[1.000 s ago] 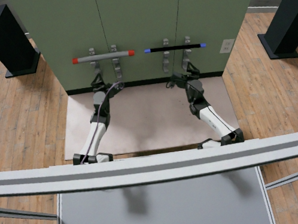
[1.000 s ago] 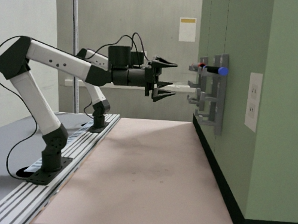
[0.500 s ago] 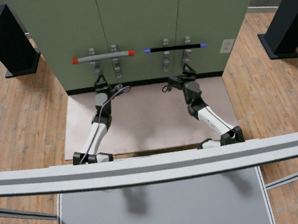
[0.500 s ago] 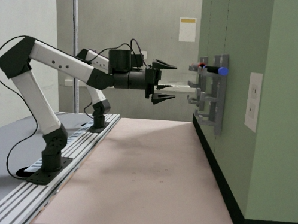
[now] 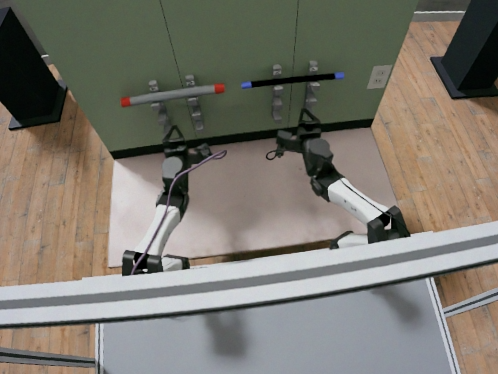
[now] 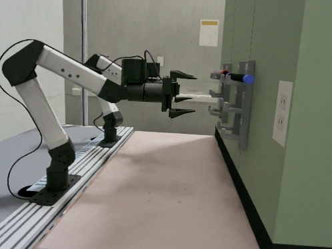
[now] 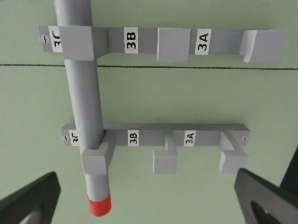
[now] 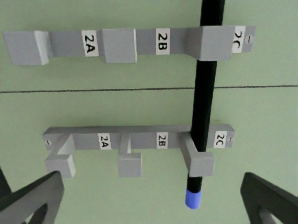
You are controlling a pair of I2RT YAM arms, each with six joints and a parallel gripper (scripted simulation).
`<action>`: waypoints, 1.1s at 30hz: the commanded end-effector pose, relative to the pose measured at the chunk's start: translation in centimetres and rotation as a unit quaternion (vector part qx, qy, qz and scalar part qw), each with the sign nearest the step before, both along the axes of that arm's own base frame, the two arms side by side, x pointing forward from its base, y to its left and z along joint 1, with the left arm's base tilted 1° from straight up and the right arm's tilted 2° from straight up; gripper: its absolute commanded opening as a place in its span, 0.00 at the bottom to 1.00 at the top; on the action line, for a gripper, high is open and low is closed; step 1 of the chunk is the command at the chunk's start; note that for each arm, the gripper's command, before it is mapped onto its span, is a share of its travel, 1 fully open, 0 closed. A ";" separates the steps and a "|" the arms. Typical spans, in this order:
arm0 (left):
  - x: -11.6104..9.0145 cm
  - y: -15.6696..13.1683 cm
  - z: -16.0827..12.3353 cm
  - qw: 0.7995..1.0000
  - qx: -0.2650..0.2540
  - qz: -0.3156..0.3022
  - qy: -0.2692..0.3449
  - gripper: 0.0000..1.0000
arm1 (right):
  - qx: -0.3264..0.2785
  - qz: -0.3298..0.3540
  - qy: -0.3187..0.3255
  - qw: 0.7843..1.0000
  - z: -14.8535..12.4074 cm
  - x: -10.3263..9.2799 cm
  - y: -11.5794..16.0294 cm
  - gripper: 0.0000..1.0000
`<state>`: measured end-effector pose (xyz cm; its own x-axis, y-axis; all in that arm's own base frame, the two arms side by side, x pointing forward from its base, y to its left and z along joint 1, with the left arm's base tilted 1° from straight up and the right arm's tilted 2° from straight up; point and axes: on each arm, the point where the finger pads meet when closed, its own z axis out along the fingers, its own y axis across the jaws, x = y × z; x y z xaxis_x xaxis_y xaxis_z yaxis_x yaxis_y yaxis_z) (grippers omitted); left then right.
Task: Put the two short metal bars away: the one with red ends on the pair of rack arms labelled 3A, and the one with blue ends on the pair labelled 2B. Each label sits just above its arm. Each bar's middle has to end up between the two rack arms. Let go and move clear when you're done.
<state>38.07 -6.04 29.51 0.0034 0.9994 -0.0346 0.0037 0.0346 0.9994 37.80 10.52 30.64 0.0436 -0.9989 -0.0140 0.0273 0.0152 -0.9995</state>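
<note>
The grey bar with red ends (image 5: pixel 172 94) (image 7: pixel 87 100) rests across the two arms just below the 3C labels. The 3A arms (image 7: pixel 233 162) (image 7: pixel 265 46) hold nothing. The black bar with blue ends (image 5: pixel 295 80) (image 6: pixel 238 77) (image 8: pixel 204 100) rests across the two arms just below the 2C labels. The 2B arms (image 8: pixel 130 165) (image 8: pixel 120 46) hold nothing. My left gripper (image 5: pixel 173 134) (image 7: pixel 147 178) is open, a little away from the left rack, its fingers one above the other. My right gripper (image 5: pixel 309 114) (image 6: pixel 195 94) (image 8: pixel 151 180) is open likewise before the right rack, touching nothing.
The racks are fixed to a green wall (image 5: pixel 230 40) (image 6: pixel 263 150). The 3B arms (image 7: pixel 165 162) and 2A arms (image 8: pixel 60 166) hold nothing. A wall outlet (image 5: pixel 379 77) (image 6: pixel 283 113) is beyond the right rack. A pale mat (image 5: pixel 240 200) (image 6: pixel 150 216) lies below both arms.
</note>
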 end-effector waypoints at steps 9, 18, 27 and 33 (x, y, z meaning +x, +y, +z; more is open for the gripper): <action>0.5 0.0 0.4 1.000 0.011 0.004 -0.002 1.00 | -0.012 -0.003 0.001 1.000 -0.8 -0.1 0.1 1.00; 0.8 0.1 1.3 1.000 0.011 0.004 -0.002 1.00 | -0.012 -0.003 0.001 1.000 -0.8 -0.1 0.1 1.00; 1.2 0.2 2.6 1.000 0.011 0.004 -0.002 1.00 | -0.012 -0.003 0.001 1.000 -0.8 -0.1 0.1 1.00; 1.4 0.2 2.9 1.000 0.011 0.004 -0.002 1.00 | -0.012 -0.003 0.001 1.000 -0.8 -0.1 0.1 1.00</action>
<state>39.04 -6.13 31.99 0.0009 0.9998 -0.0205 -0.0089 0.0205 0.9998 37.79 10.40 30.94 0.0364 -0.9993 -0.0014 0.0401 0.0029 -0.9992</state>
